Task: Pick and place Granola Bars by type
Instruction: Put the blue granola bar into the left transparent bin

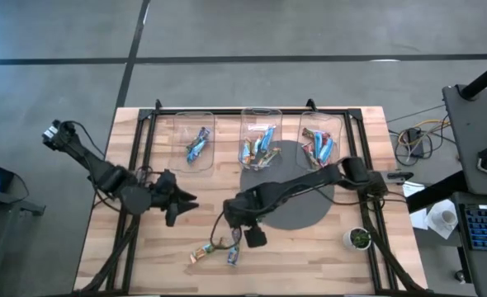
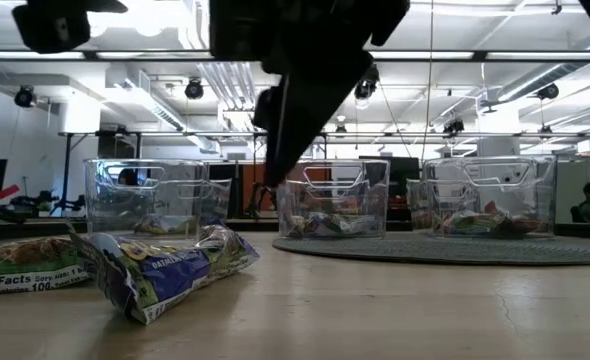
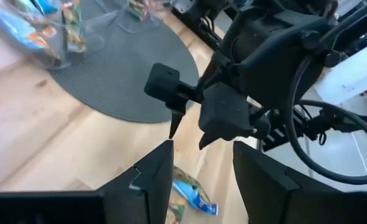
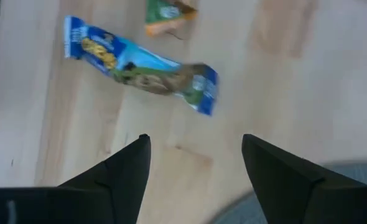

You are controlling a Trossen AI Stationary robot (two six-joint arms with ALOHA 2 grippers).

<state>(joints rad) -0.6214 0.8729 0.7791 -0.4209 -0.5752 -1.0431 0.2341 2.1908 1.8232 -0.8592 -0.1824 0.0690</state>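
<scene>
Nearest my low camera lies a blue-wrapped granola bar (image 2: 170,270), crumpled on the bare wood, with a green-wrapped bar (image 2: 20,265) just beside it toward the table's left side. From above I see these same two loose bars close to the front edge of the wooden table (image 1: 144,256), the blue one (image 1: 233,255) beside the green one (image 1: 202,252), neither touched by anything. My right gripper (image 1: 242,237) hangs just above them, its fingers spread apart and holding nothing; through its wrist camera I look between the two dark fingers (image 4: 121,168) straight down at the blue bar (image 4: 143,65) on the wood, with the green wrapper (image 4: 168,12) past it at the picture's edge. My left gripper (image 1: 182,205) waits over the left half of the table, well apart from the loose bars, its fingers likewise spread and empty; its wrist camera looks past them at the right arm and catches the blue bar (image 3: 193,196) below. Along the far edge stand three clear bins: the left bin (image 1: 196,124) holds a few blue bars (image 1: 197,145), the middle bin (image 1: 262,117) a mixed heap of wrappers, and the right bin (image 1: 321,124) several more. The middle and right bins rest partly on a round dark mat (image 1: 297,210). A small green-topped object (image 1: 359,238) sits near the right front corner.
</scene>
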